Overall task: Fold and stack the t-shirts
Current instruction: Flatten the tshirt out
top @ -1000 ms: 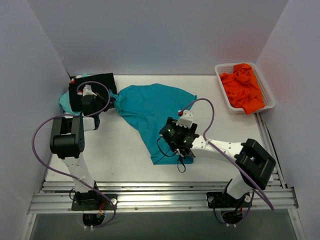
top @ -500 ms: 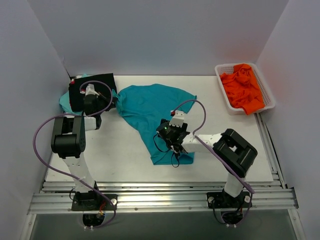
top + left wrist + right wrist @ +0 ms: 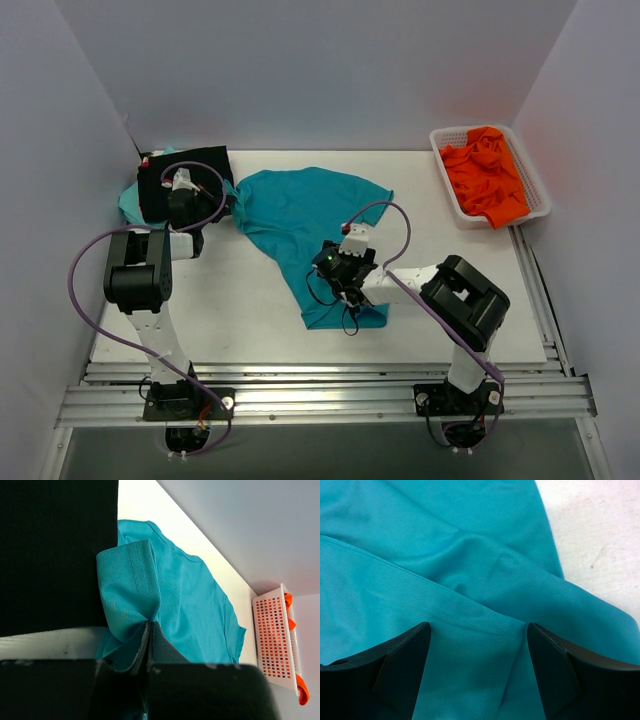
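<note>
A teal t-shirt (image 3: 300, 215) lies spread in the middle of the table. My left gripper (image 3: 222, 196) is shut on its left sleeve; the left wrist view shows the fingertips (image 3: 149, 625) pinching the bunched teal cloth (image 3: 132, 590). A black t-shirt (image 3: 185, 172) lies folded at the back left on another teal one (image 3: 128, 206). My right gripper (image 3: 345, 268) is open low over the teal shirt's lower part. In the right wrist view (image 3: 477, 627) a folded hem of the cloth (image 3: 485, 580) lies between the spread fingers. Orange t-shirts (image 3: 487, 175) fill the basket.
The white mesh basket (image 3: 528, 165) stands at the back right; it also shows in the left wrist view (image 3: 272, 635). White walls close in the table on three sides. Bare table shows in front of and to the right of the teal shirt.
The right arm's elbow has swung in to the left and its gripper has shifted slightly left over the teal shirt. The left gripper holds the sleeve as before.
</note>
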{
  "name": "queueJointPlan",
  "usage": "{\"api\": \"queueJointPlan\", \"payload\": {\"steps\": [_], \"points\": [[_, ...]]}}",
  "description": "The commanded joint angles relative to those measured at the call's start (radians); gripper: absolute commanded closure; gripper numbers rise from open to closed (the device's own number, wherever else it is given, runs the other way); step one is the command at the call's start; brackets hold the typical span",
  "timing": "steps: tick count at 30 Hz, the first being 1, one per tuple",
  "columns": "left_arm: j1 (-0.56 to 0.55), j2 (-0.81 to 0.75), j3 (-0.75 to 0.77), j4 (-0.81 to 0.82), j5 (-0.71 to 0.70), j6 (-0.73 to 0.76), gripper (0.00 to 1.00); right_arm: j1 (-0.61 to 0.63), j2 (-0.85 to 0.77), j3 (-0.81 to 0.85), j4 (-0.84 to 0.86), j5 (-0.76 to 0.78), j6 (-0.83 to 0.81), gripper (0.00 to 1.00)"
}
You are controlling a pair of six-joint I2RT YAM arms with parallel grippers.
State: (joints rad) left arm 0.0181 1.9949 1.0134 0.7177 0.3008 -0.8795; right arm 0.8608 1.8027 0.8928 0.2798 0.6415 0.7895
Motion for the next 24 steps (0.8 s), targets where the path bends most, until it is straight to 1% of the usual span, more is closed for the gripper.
{"api": "queueJointPlan", "payload": {"steps": [1, 6, 12, 16, 17, 18, 24], "points": [[-0.007, 0.005, 0.04, 0.048, 0.012, 0.022, 0.98, 0.003, -0.054, -0.012, -0.053, 0.073, 0.017, 0.27], [-0.007, 0.007, 0.048, 0.039, 0.009, 0.028, 0.98, 0.001, -0.069, -0.023, -0.064, 0.096, 0.013, 0.26], [-0.007, 0.004, 0.053, 0.026, 0.009, 0.036, 0.98, -0.011, -0.026, -0.019, -0.03, 0.076, 0.004, 0.27], [-0.007, 0.004, 0.056, 0.017, 0.003, 0.043, 0.98, -0.016, -0.006, -0.023, -0.007, 0.064, -0.003, 0.3], [-0.038, 0.005, 0.057, 0.017, 0.001, 0.045, 0.98, -0.016, -0.002, -0.026, -0.002, 0.063, -0.004, 0.3], [-0.04, 0.004, 0.059, 0.012, 0.001, 0.047, 0.98, -0.02, 0.0, -0.029, 0.007, 0.055, -0.004, 0.32], [-0.046, 0.01, 0.068, 0.002, -0.003, 0.059, 0.98, -0.039, 0.018, -0.043, 0.038, 0.03, -0.015, 0.33]]}}
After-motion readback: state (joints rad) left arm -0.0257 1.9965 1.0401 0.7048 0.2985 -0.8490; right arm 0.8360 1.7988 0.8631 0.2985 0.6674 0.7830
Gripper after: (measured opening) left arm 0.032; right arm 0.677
